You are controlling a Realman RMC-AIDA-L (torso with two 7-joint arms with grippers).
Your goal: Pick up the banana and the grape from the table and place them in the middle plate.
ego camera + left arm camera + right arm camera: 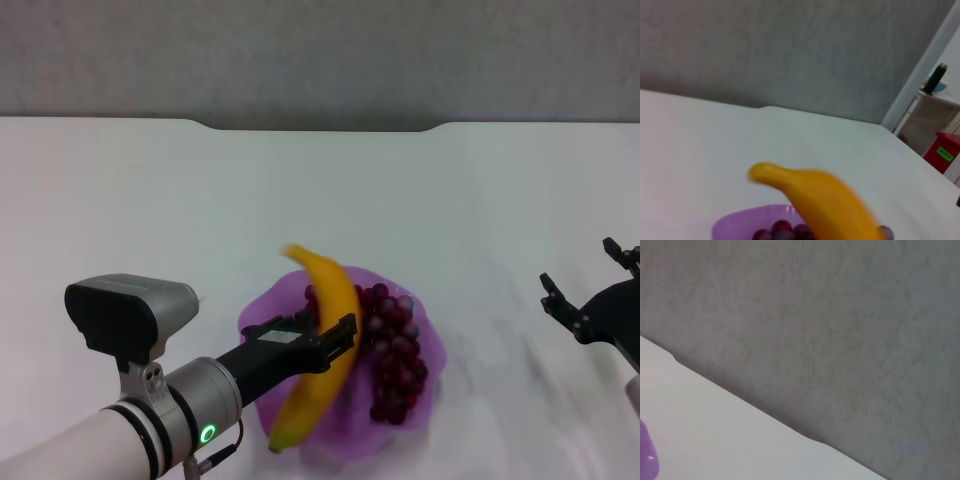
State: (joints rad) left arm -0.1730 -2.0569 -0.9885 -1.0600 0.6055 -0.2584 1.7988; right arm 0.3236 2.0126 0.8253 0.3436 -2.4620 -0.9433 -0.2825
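My left gripper [343,336] is shut on the middle of the yellow-orange banana [325,285] and holds it over the purple scalloped plate [262,306]. One end of the banana points to the far side and the other reaches past the plate's near rim. The dark red grape bunch [396,358] lies in the plate's right half, beside the banana. The left wrist view shows the banana [825,205] above the plate [735,225] and the grape bunch [782,231]. My right gripper [588,277] is open and empty, to the right of the plate. The right wrist view shows only a sliver of the plate [647,460].
The white table [150,200] has a notched far edge [320,126] against a grey wall. In the left wrist view a cabinet [927,120] with a dark bottle [936,78] and a red box [942,152] stands beyond the table's corner.
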